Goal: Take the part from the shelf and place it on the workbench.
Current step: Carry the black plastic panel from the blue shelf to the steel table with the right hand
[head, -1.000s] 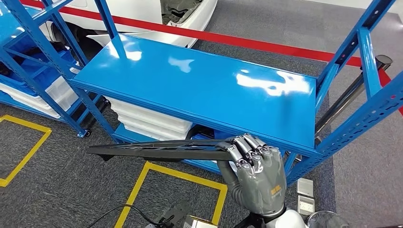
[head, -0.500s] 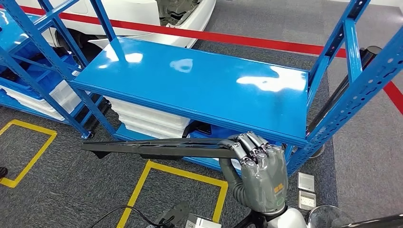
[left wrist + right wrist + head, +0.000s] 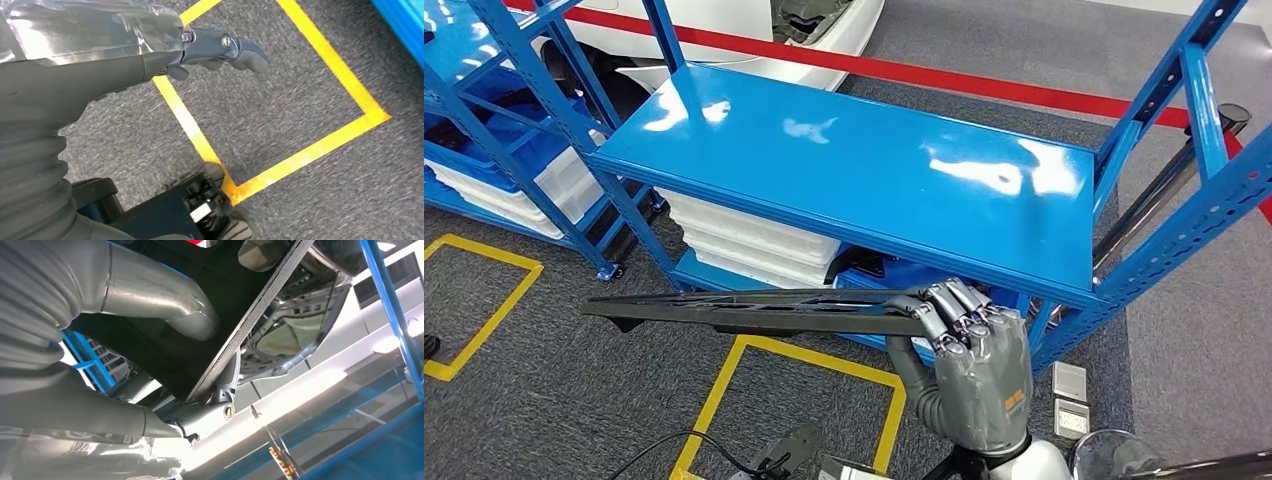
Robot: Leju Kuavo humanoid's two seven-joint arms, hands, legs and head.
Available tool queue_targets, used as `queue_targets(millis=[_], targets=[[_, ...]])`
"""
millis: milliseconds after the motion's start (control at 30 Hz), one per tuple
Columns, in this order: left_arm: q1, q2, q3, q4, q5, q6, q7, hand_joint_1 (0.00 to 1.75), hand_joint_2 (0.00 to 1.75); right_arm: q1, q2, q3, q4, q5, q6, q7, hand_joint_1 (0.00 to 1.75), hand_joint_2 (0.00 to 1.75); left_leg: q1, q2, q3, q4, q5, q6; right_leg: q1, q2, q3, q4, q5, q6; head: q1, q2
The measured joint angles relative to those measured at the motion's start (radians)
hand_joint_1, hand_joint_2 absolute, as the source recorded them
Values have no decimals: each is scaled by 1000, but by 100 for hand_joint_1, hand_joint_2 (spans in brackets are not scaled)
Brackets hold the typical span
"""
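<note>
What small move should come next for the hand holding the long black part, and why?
Probably keep carrying it level and turn away from the blue shelf. The right hand grips one end of the black part, which juts out sideways, already off the shelf, over the floor.

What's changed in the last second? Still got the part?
Little. The right hand still grips the long black part at one end, level, in front of the blue shelf. The head camera swayed slightly, so the whole scene shifted; nothing was taken or let go. The left hand holds nothing.
</note>
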Motion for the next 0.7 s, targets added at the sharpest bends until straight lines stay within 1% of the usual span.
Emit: queue_targets(millis=[33, 67, 100, 133, 167, 200, 233, 267, 300, 333, 367, 400, 433, 467, 500, 533, 567, 600, 633, 667, 700], targets=[[1, 0, 0, 0, 0, 0, 0, 0, 175, 0, 0, 0, 0, 2, 3, 2, 175, 175, -1, 0, -5, 1, 3, 0, 0, 0, -7, 29, -6, -1, 0, 0], [1, 0, 0, 0, 0, 0, 0, 0, 175, 0, 0, 0, 0, 4, 5, 4, 175, 175, -2, 0, -9, 1, 6, 0, 0, 0, 6, 16, 8, -3, 0, 0], [1, 0, 0, 0, 0, 0, 0, 0, 175, 0, 0, 0, 0, 5, 8, 5, 175, 175, -3, 0, -10, 1, 8, -1, 1, 0, 38, -36, 37, -8, 0, 0], [1, 0, 0, 0, 1, 1, 0, 0, 175, 0, 0, 0, 0, 5, 9, 6, 175, 175, -4, -1, -11, 2, 10, -3, 3, 0, 81, -110, 69, -15, 0, 0], [0, 0, 0, 0, 1, 1, 0, 0, 175, -1, 0, 0, 0, 6, 10, 7, 175, 175, -6, -1, -12, 3, 11, -6, 5, 1, 119, -182, 93, -19, 0, 0], [-1, 0, 0, 0, 1, 1, 0, 0, 175, -2, 0, 0, 0, 6, 11, 7, 175, 175, -6, -1, -15, 3, 14, -10, 8, 1, 144, -232, 106, -22, 0, 0], [-1, 0, 0, 0, 1, 2, -1, 0, 175, -3, 1, 0, 0, 6, 11, 7, 175, 175, -6, -1, -18, 4, 17, -15, 11, 2, 154, -259, 110, -24, -1, 0], [-1, -1, 0, 0, 1, 2, -1, 0, 175, -4, 1, 0, 0, 6, 12, 8, 175, 175, -6, 0, -21, 3, 21, -22, 14, 3, 154, -265, 110, -25, -1, 0], [-1, -1, 0, 0, 1, 2, -1, 0, 175, -4, 1, 0, 0, 7, 15, 9, 175, 175, -5, 0, -22, 1, 24, -28, 13, 4, 152, -269, 114, -29, -1, 0], [-1, -1, 0, 0, 1, 2, -1, 0, 175, -4, 1, 0, 0, 9, 19, 10, 175, 175, -4, -1, -23, 3, 21, -34, 11, 2, 152, -275, 120, -34, -1, 0], [-1, -1, 0, 0, 1, 2, -1, 0, 175, -5, 2, 0, 0, 11, 23, 12, 175, 175, -4, -1, -28, 17, 7, -39, 8, 0, 152, -280, 126, -39, -2, 0], [-1, -1, 0, 0, 1, 2, -1, 0, 175, -5, 3, 0, 0, 13, 28, 13, 175, 175, -4, -2, -40, 51, -18, -43, 4, -2, 151, -286, 132, -45, -5, 0], [-1, -1, 0, 0, 1, 2, -1, 0, 175, -5, 4, 0, 0, 14, 32, 15, 175, 175, -2, -2, -60, 104, -54, -47, 4, -5, 148, -287, 135, -48, -7, 0], [-1, -1, 0, 0, 1, 1, -1, 0, 175, -6, 4, 0, 1, 15, 36, 16, 175, 175, -1, -2, -85, 169, -90, -50, 4, -7, 145, -286, 137, -51, -10, 0], [0, -1, 0, 0, 1, 0, -1, 0, 175, -5, 5, 0, 1, 16, 39, 16, 175, 175, 0, -2, -107, 230, -117, -53, 5, -10, 142, -284, 138, -52, -11, 0], [1, -1, 0, 0, 1, 0, -1, 0, 175, -5, 5, 0, 1, 16, 42, 16, 175, 175, 0, -2, -118, 266, -128, -55, 5, -12, 138, -282, 139, -52, -11, 0], [1, -1, 0, 0, 1, 0, -1, 0, 175, -5, 5, 0, 1, 17, 44, 16, 175, 175, 0, -2, -110, 264, -120, -55, 5, -13, 135, -278, 139, -52, -11, 0], [2, -1, 0, 0, 1, -1, -1, 0, 175, -5, 5, 0, 2, 17, 45, 16, 175, 175, 1, -1, -82, 222, -96, -54, 5, -13, 132, -274, 139, -52, -11, 0], [1, 0, 0, 0, 1, -1, -1, 0, 175, -5, 5, 0, 2, 17, 46, 16, 175, 175, 1, 0, -43, 153, -65, -52, 5, -14, 131, -270, 138, -50, -11, 0], [0, 0, 0, 0, 1, -1, -1, 0, 175, -5, 5, 0, 2, 17, 46, 16, 175, 175, 0, 2, -7, 85, -42, -49, 7, -14, 129, -267, 137, -47, -11, 0], [-1, 0, 0, 0, 1, -1, -1, 0, 175, -6, 5, 0, 2, 17, 46, 16, 175, 175, -1, 3, 18, 34, -27, -45, 9, -14, 127, -263, 137, -43, -11, 0]])
